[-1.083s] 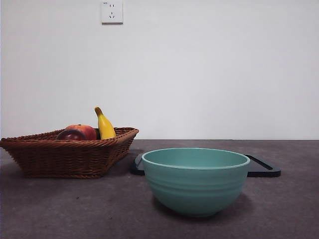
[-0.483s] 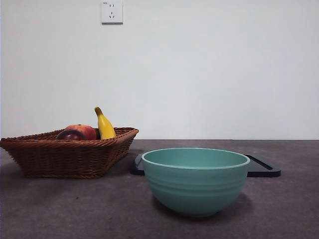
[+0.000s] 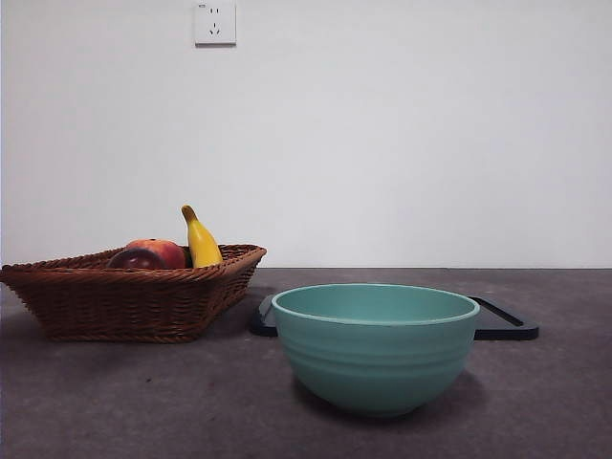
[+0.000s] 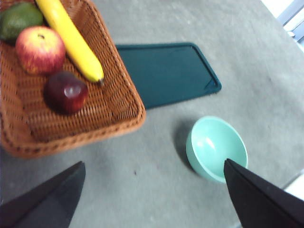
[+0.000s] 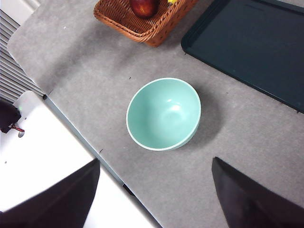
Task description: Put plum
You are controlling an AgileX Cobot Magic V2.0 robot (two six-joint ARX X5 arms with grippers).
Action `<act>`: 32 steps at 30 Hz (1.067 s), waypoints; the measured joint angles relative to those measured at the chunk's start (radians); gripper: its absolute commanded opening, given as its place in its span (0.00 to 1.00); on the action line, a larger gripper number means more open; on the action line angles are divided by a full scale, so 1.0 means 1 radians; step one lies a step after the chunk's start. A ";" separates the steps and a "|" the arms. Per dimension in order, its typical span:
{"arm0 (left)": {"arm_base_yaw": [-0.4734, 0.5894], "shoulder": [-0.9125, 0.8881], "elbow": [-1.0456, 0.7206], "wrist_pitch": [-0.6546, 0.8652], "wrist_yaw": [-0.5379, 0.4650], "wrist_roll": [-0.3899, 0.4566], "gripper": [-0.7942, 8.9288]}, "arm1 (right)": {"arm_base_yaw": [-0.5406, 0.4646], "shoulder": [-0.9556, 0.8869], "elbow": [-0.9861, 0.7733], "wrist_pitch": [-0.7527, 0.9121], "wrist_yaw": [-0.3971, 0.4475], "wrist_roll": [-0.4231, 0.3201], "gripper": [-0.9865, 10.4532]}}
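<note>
The dark maroon plum [image 4: 65,92] lies in the wicker basket [image 4: 118,107], beside a red apple-like fruit [image 4: 40,49] and a yellow banana [image 4: 71,38]. In the front view the plum [image 3: 135,259] peeks over the basket rim [image 3: 134,301]; the right wrist view shows the plum [image 5: 144,7] at the frame edge. My left gripper [image 4: 152,190] hovers high up, short of the basket and bowl, jaws wide open and empty. My right gripper [image 5: 154,190] hangs open high up, short of the teal bowl [image 5: 164,114], holding nothing.
A teal bowl [image 3: 375,346] stands at the table's front centre. A dark flat tray [image 4: 166,73] lies behind it, next to the basket. A green fruit [image 4: 18,19] sits in the basket's far corner. The table edge [image 5: 85,142] runs close to the bowl.
</note>
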 measured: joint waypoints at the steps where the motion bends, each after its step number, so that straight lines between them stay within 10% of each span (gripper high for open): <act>1: -0.008 0.023 0.002 0.020 -0.021 -0.007 0.56 | 0.000 0.000 0.000 0.001 0.000 0.000 0.42; 32: -0.194 0.740 0.307 0.194 -0.412 -0.011 0.55 | 0.000 0.000 0.000 0.002 0.000 0.018 0.42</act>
